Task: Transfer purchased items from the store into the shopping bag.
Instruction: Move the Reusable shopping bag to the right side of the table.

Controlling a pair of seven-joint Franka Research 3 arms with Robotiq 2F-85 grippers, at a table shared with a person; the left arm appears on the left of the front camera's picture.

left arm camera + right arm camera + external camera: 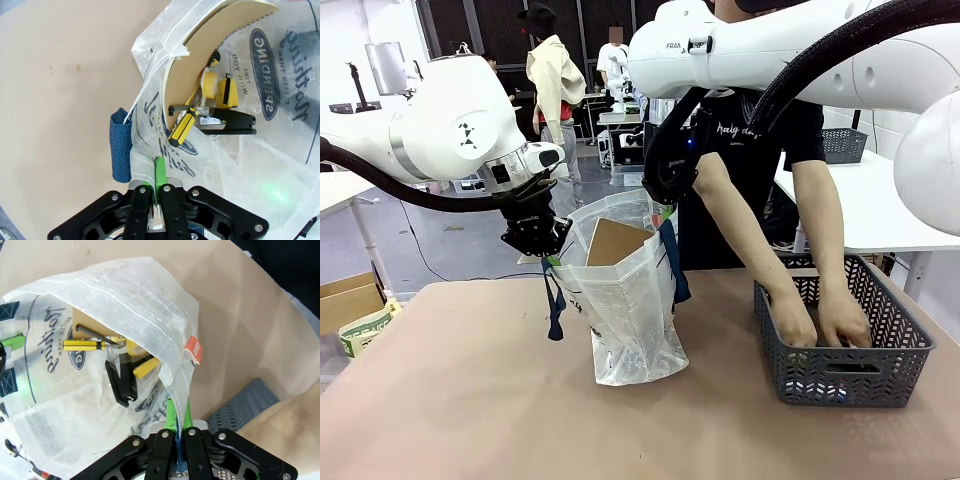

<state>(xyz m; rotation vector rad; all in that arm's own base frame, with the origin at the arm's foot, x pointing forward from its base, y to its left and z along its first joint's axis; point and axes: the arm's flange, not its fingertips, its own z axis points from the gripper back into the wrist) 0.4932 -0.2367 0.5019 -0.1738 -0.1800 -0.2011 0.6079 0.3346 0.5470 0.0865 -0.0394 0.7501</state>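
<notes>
Loading step under way: the left gripper (535,238) is pinched tight on one side of the shopping bag (625,320) rim and the right gripper (665,205) is clamped on the opposite rim. Between them the mouth stands open, mid-table (450,400). Off to the robot's right, the person's two hands (795,325) are both down in the grey basket (840,378), fishing for goods. Next, I'd say, both grips need to hold steady and wide while an item comes across. The count: one bag, one basket, two grippers, two hands. Inside the bag are one flat cardboard box (613,243), one yellow-and-black screwdriver (186,126), and a black-and-yellow tool or two, hard to separate.
</notes>
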